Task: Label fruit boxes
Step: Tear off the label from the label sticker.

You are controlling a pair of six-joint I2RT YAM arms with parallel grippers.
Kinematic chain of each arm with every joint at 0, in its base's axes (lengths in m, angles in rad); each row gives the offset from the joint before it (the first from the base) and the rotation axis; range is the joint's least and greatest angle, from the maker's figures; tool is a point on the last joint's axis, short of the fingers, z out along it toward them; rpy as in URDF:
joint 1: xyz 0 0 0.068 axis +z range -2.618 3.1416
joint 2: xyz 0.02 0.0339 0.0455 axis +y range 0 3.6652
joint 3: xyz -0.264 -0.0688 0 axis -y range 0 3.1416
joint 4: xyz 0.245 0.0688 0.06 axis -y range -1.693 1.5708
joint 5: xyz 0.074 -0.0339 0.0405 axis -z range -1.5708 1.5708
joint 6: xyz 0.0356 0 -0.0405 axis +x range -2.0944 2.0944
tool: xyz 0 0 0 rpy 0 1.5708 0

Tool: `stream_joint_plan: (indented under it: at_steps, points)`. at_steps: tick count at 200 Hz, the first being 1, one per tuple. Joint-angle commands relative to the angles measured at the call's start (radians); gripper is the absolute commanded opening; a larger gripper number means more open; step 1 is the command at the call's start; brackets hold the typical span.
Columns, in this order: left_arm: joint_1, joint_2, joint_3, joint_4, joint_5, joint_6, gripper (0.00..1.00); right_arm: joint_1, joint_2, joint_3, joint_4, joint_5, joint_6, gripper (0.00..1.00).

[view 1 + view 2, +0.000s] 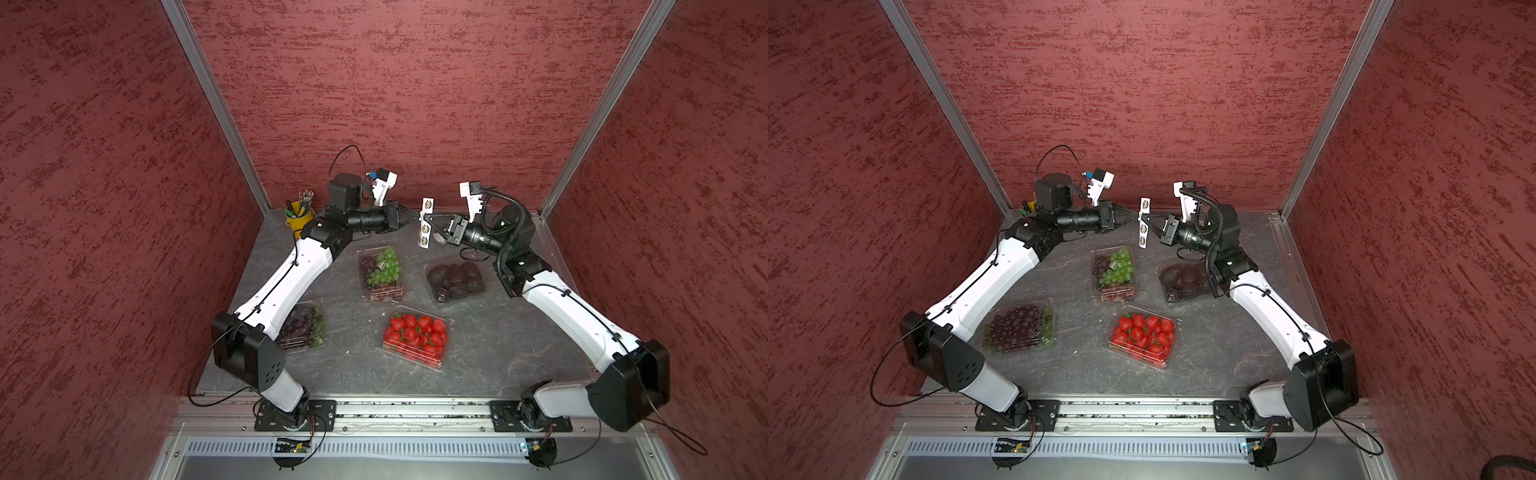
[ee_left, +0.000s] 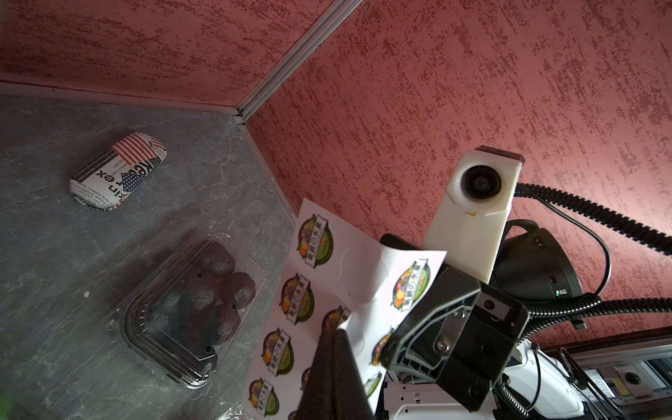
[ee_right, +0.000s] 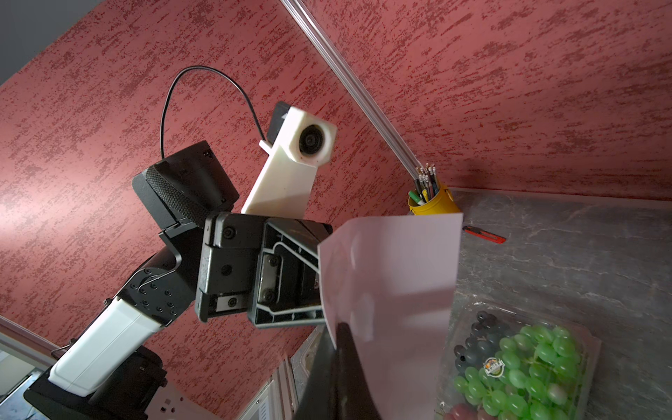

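Both grippers hold a white sticker sheet (image 1: 425, 226) (image 1: 1144, 227) upright in the air at the back centre. My left gripper (image 1: 418, 215) (image 2: 336, 331) is shut on a curled white bit partway down the sheet (image 2: 291, 291). From the other side my right gripper (image 1: 430, 225) (image 3: 336, 327) is shut on the sheet's edge (image 3: 392, 272). Below stand the fruit boxes. They are green-and-purple grapes (image 1: 382, 272) (image 1: 1115, 272) carrying a round sticker (image 3: 492, 365), dark round fruit (image 1: 455, 280) (image 2: 196, 298), strawberries (image 1: 415, 334) (image 1: 1144, 334) and dark grapes (image 1: 1019, 328), partly under the left arm.
A yellow pencil cup (image 1: 298, 216) (image 3: 432, 205) stands in the back left corner, with a red cutter (image 3: 483, 234) lying near it. A flag-printed case (image 2: 118, 171) lies near the back right corner. Red walls close in three sides.
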Motion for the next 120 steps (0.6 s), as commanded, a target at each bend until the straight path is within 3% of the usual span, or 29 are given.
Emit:
stream_joint_plan:
  at_steps: [1, 120]
  points:
    - [0.011, -0.012, 0.005, 0.024, -0.017, 0.001, 0.00, 0.007, 0.003, 0.028, 0.026, -0.005, -0.009, 0.00]
    - [0.071, -0.050, -0.044, 0.011, -0.035, -0.003, 0.00, 0.006, 0.011, 0.032, 0.011, 0.011, -0.019, 0.00]
